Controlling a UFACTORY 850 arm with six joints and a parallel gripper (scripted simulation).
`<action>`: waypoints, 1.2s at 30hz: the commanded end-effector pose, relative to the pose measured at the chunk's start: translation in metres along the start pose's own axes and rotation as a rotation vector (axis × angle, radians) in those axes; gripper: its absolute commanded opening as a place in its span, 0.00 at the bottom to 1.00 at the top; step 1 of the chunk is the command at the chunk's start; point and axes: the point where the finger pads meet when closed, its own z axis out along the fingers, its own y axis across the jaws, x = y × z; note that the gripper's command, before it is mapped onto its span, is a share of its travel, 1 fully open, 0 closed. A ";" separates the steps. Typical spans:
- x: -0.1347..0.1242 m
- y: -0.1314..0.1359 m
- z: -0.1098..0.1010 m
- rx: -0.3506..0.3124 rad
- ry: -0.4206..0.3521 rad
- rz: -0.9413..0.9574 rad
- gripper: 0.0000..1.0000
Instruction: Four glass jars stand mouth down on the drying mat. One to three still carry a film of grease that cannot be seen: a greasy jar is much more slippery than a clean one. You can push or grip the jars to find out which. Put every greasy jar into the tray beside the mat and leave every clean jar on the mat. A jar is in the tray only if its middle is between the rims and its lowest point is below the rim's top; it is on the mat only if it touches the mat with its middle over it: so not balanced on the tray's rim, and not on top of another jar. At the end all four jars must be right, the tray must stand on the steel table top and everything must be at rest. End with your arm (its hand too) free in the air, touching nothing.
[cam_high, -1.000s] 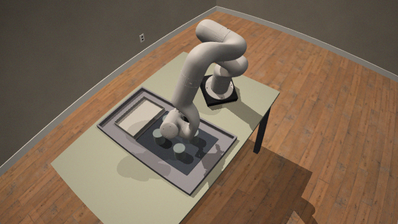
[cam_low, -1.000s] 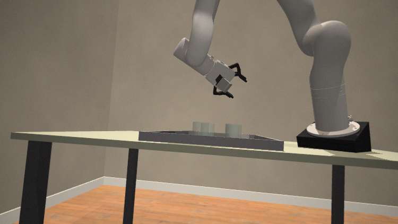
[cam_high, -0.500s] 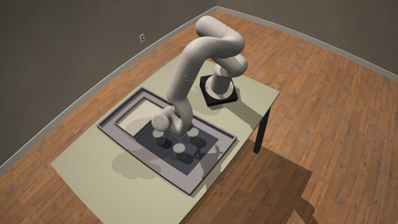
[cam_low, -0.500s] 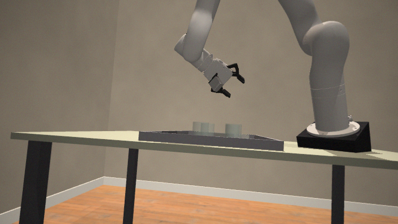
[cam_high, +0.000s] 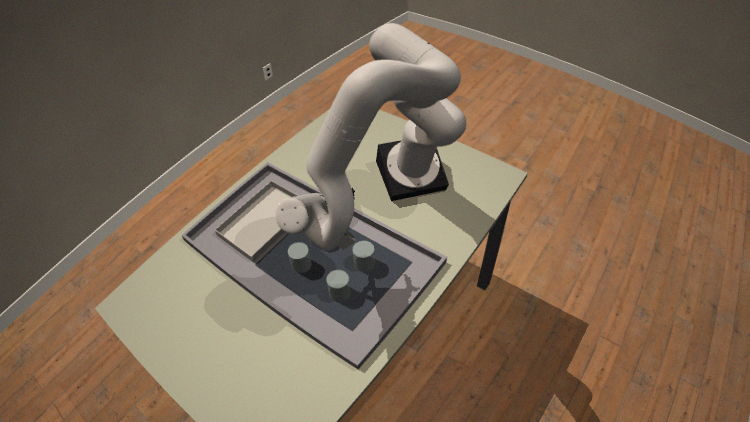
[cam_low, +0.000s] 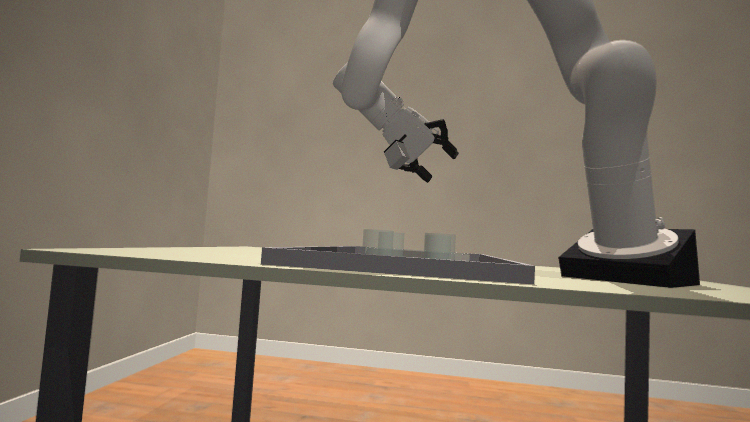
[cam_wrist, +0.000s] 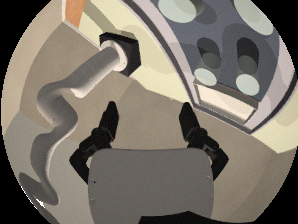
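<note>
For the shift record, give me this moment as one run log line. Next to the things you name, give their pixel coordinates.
gripper (cam_low: 444, 167) (cam_wrist: 149, 109): open, above table | jars (cam_high: 299, 257) (cam_low: 439, 245) (cam_wrist: 247, 84): four on mat (cam_high: 385, 265) (cam_wrist: 227, 55) | tray (cam_high: 236, 246) (cam_wrist: 225, 104): no jars seen

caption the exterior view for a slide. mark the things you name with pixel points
Open gripper (cam_low: 443, 167) hangs above the glass jars (cam_low: 439, 244), which rise past the rim of the grey surround (cam_low: 398, 264).

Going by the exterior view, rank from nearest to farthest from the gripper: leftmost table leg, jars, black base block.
1. Jars: below the gripper.
2. Black base block: right.
3. Leftmost table leg: far lower left.
</note>
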 end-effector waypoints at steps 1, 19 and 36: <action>0.000 0.005 -0.005 -0.024 0.098 0.109 1.00; 0.001 0.014 -0.014 -0.069 0.292 0.324 1.00; 0.003 0.023 -0.022 -0.113 0.485 0.540 1.00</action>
